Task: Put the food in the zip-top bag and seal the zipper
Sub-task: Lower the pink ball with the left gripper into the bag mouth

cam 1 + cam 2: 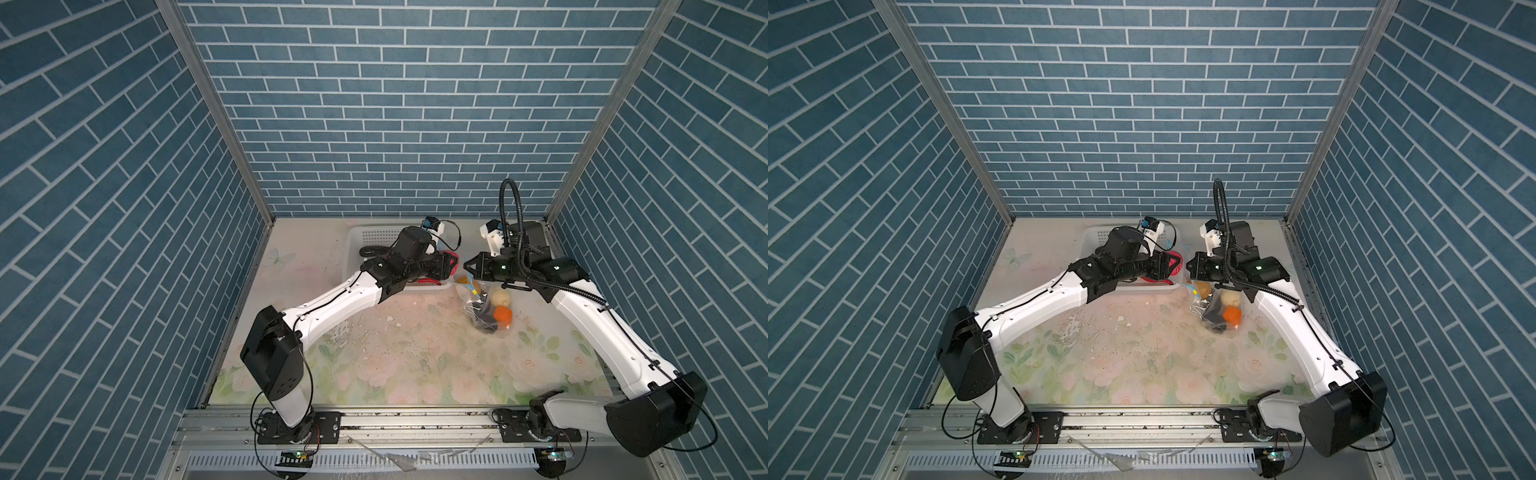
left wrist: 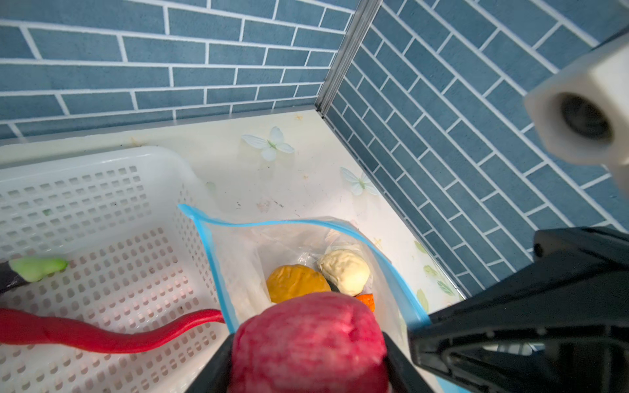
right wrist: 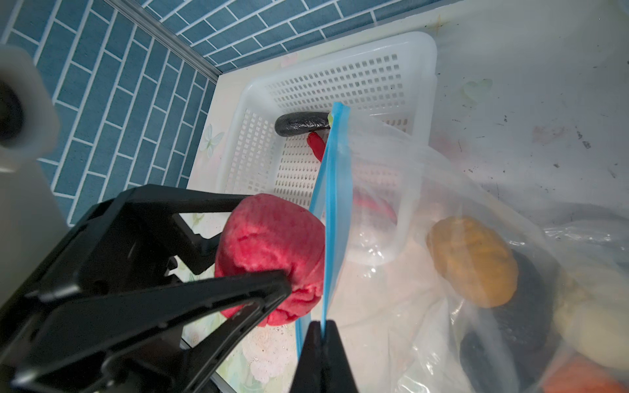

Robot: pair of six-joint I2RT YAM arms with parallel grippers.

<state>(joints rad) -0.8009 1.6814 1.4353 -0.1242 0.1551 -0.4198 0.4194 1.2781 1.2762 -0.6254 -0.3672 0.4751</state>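
My left gripper (image 2: 308,340) is shut on a pink food piece (image 2: 309,343) and holds it just at the open mouth of the zip-top bag (image 2: 238,258). My right gripper (image 3: 321,326) is shut on the light-blue zipper (image 3: 332,204) and lifts that edge of the bag. Inside the bag lie a yellow-orange piece (image 2: 296,282), a cream piece (image 2: 345,270), an orange one (image 1: 503,315) and a black lump (image 1: 484,320). In both top views the two grippers (image 1: 451,266) (image 1: 467,266) meet tip to tip above the bag (image 1: 1219,311).
A white perforated basket (image 2: 102,160) stands right beside the bag. It holds a red chilli (image 2: 102,335), a green bit (image 2: 37,268) and a black piece (image 3: 301,124). The back wall and right wall corner are close behind the bag. The floral table (image 1: 395,353) spreads out in front.
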